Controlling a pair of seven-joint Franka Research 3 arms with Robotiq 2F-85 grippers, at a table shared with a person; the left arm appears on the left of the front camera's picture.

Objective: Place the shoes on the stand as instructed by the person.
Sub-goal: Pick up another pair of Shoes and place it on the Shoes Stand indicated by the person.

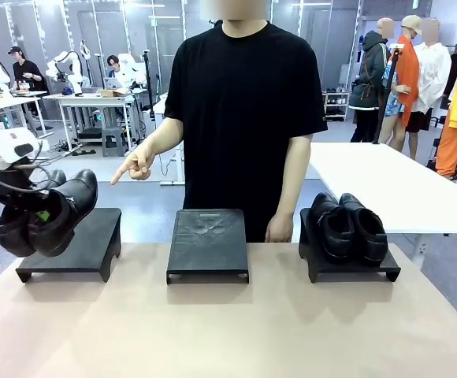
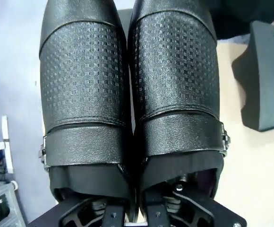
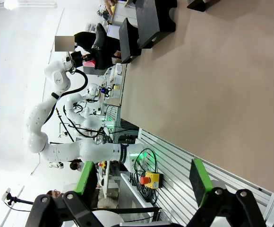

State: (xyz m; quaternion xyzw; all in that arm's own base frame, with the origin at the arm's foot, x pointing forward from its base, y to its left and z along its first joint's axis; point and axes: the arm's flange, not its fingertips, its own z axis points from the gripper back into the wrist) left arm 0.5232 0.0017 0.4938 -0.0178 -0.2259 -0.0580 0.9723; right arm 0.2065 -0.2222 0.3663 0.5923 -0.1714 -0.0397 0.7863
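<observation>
1. Over the left end of the table (image 1: 228, 331), the left gripper (image 1: 33, 206) holds a pair of shoes (image 1: 47, 214) in the air, its fingers pinched tight on the heel ends where the two shoes meet.

2. From the left wrist, the shoes run straight away from the fingers, side by side and touching, toes pointing out ahead; the long axis of the pair lines up with the gripper's own reach.

3. From the front, the pair hangs tilted, toes high toward the person's side and heels lower, just off the near-left corner of the left stand (image 1: 75, 246) and a little above its top.

4. The person (image 1: 244, 110) stands behind the middle stand (image 1: 208, 242) and points a hand (image 1: 136, 167) toward the left stand, so I judge that is the chosen spot.

5. What matters for the next move: the left stand lies just to the right of and slightly below the held pair, so it looks like a short carry sideways and down, with the shoes levelled out first.

6. The other pair (image 1: 347, 228) already sits on the right stand (image 1: 351, 266), well apart from the work.

7. The right gripper (image 3: 139, 182) has its green-padded fingers (image 3: 86, 178) spread wide, holding nothing, far from the stands; the left arm is plainly the nearer one.
</observation>
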